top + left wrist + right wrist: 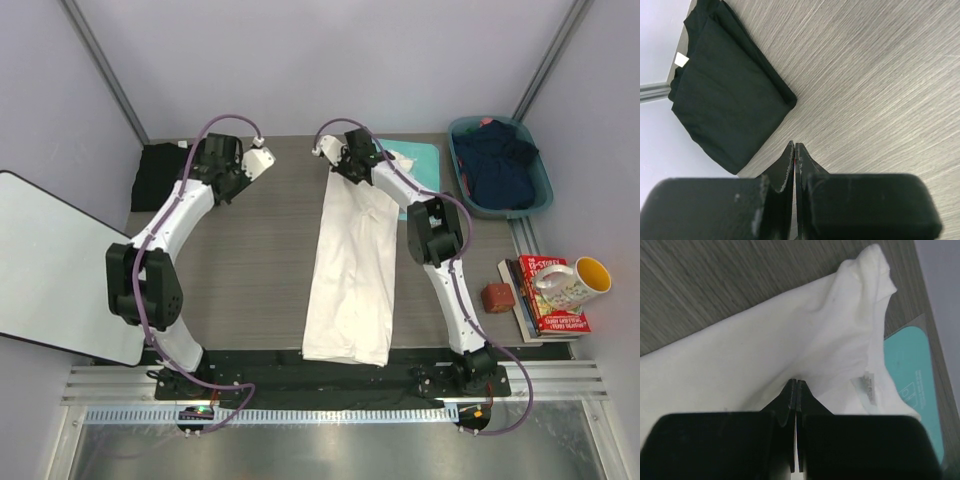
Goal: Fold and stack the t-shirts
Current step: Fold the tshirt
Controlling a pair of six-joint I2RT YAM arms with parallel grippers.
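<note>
The white t-shirt (350, 270) lies folded lengthwise into a long strip down the middle of the table. Its neck end with a grey label fills the right wrist view (765, 350). My right gripper (350, 165) (796, 382) is shut at the far end of the shirt, with the cloth gathered at its tips. The black t-shirt (160, 175) lies folded at the far left corner, its white neck label showing in the left wrist view (725, 95). My left gripper (225, 178) (795, 145) is shut and empty over bare table, just right of the black shirt.
A teal board (420, 165) (910, 375) lies under the white shirt's far right side. A teal basket (545, 190) of dark clothes stands at the far right. Books (555, 305), a mug (575, 280) and a brown block (497, 297) sit on the right. A white panel (50, 260) is on the left.
</note>
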